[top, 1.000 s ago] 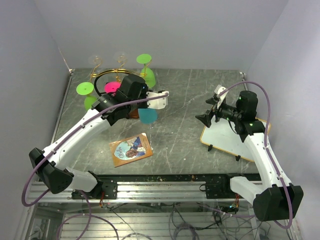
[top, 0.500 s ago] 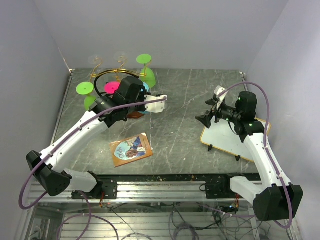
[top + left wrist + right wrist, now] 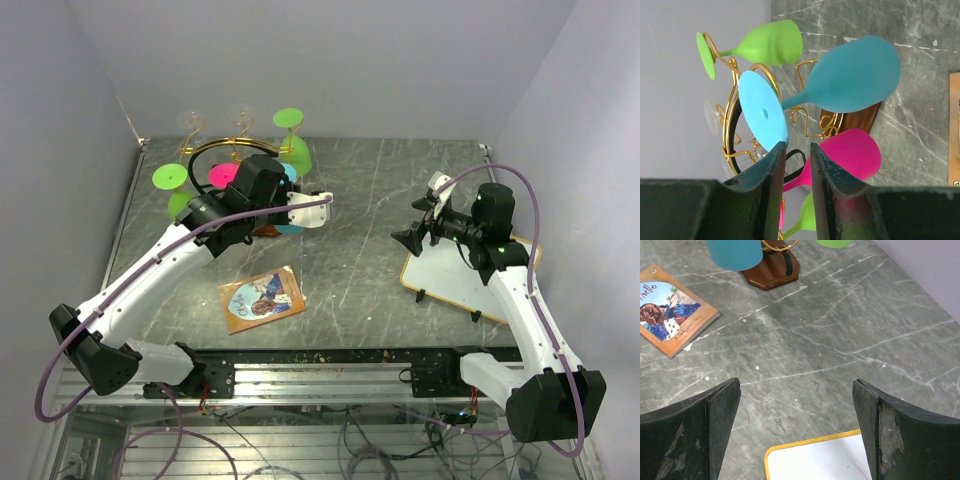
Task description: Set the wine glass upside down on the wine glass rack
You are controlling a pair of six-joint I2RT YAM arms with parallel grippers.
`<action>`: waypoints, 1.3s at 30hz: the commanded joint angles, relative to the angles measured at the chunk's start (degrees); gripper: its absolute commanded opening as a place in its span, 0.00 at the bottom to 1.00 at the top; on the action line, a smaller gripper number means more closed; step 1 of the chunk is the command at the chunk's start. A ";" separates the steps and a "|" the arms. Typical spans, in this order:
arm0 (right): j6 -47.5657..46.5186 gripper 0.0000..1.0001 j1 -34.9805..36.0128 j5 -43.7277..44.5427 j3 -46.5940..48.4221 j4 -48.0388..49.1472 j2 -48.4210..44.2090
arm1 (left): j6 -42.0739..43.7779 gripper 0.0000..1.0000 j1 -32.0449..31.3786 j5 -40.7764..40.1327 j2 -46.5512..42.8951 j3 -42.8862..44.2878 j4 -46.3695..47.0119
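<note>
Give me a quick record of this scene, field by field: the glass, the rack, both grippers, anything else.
wine glass rack: gold wire, brown base; green glass and pink glass hang on it
blue wine glass: upside down at the rack, foot by the left gripper
left gripper: jaws narrowly apart; grip unclear
right gripper: open, empty, above the table
other items: book, white board

Upper left of the overhead frame: green glasses, a pink glass and a blue glass crowd the rack, leaving you tight gaps. The table lies open at centre, between book and white board.
</note>
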 commanded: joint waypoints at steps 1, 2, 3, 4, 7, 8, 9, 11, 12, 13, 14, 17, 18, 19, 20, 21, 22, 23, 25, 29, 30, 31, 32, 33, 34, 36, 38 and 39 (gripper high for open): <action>-0.82 0.94 -0.40 0.40 -0.59 1.25 -0.21 | 0.15 0.38 -0.36 0.05 -1.81 -0.74 -0.89; -0.86 0.94 -0.45 0.38 -0.60 1.25 -0.16 | 0.14 0.38 -0.37 -0.13 -1.91 -0.74 -0.90; -0.93 0.94 -0.42 0.48 -0.58 1.26 -0.12 | 0.08 0.39 -0.38 -0.20 -1.98 -0.81 -0.90; -0.95 0.94 -0.43 0.49 -0.59 1.25 -0.11 | 0.08 0.39 -0.33 -0.33 -2.10 -0.82 -0.90; -1.09 0.94 -0.61 0.58 -0.67 1.25 -0.14 | -0.18 0.42 -0.22 -0.53 -2.32 -0.83 -0.96; -1.05 0.94 -0.61 0.64 -0.69 1.26 -0.14 | -0.25 0.43 -0.20 -0.55 -2.47 -0.75 -1.06; -1.04 0.94 -0.67 0.63 -0.67 1.25 -0.14 | -0.38 0.43 -0.09 -0.51 -2.65 -0.70 -1.12; -0.98 0.94 -0.76 0.67 -0.75 1.33 -0.08 | -0.82 0.44 0.24 -0.07 -3.08 -0.53 -1.29; -0.96 0.94 -0.85 0.67 -0.76 1.33 -0.05 | -1.19 0.45 0.44 0.34 -3.37 -0.34 -1.51; -0.95 0.94 -0.87 0.73 -0.76 1.38 -0.05 | -1.69 0.46 0.72 0.90 -3.65 -0.12 -1.78; -0.95 0.94 -0.93 0.75 -0.76 1.42 -0.05 | -2.23 0.48 1.22 1.72 -3.96 0.14 -2.09; -0.89 0.94 -1.20 0.75 -0.89 1.58 -0.13 | -3.37 0.55 2.31 4.27 -5.01 0.62 -2.97; -0.85 0.94 -1.27 0.75 -0.94 1.66 -0.14 | -3.77 0.57 2.70 5.38 -5.40 0.66 -3.35; -0.80 0.94 -1.40 0.75 -0.98 1.68 -0.14 | -4.18 0.58 3.16 6.16 -5.86 0.74 -3.58; -0.74 0.94 -1.45 0.75 -1.06 1.73 -0.14 | -4.83 0.60 3.54 6.94 -6.17 0.69 -3.76; -0.70 0.94 -1.46 0.75 -1.03 1.77 -0.20 | -5.30 0.63 4.09 7.71 -6.54 0.56 -3.87; -0.69 0.94 -1.53 0.75 -1.02 1.84 -0.22 | -5.86 0.66 4.62 8.57 -6.88 0.39 -3.82; -0.69 0.94 -1.59 0.71 -1.09 1.92 -0.18 | -6.34 0.68 5.27 9.42 -7.21 0.07 -3.74; -0.10 0.94 -1.79 1.37 -1.39 2.68 -0.03 | -7.55 0.71 7.02 11.20 -7.89 -0.39 -3.39; 1.72 0.95 -2.35 4.37 -1.16 3.71 0.12 | -12.53 0.94 10.60 13.49 -10.09 -0.49 -1.64; 2.18 0.95 -2.63 5.52 -1.02 3.78 0.24 | -14.29 0.98 11.38 13.73 -10.74 -0.55 -0.98; 2.52 0.96 -2.87 6.72 -0.55 3.46 0.66 | -16.08 1.00 12.56 13.59 -11.25 -0.67 0.10; 2.69 0.96 -3.07 8.38 -0.01 3.18 0.94 | -17.95 1.00 13.48 13.14 -11.84 -0.84 1.06; 2.66 0.97 -3.25 9.92 0.81 2.21 1.94 | -19.60 1.00 14.49 12.61 -12.26 -1.03 1.93; 2.42 0.97 -3.45 11.70 1.69 1.38 2.79 | -21.85 1.00 15.40 12.06 -12.81 -1.19 2.90; 3.47 0.99 -3.76 16.86 3.47 0.79 4.41 | -25.64 1.00 17.75 11.76 -13.60 -1.82 5.87; 5.46 1.00 -3.82 22.57 4.88 1.26 5.61 | -29.64 1.00 20.49 11.47 -14.29 -2.49 9.37; 6.59 1.00 -3.83 25.42 5.40 1.78 6.13 | -31.86 1.00 21.92 10.77 -14.70 -2.88 11.18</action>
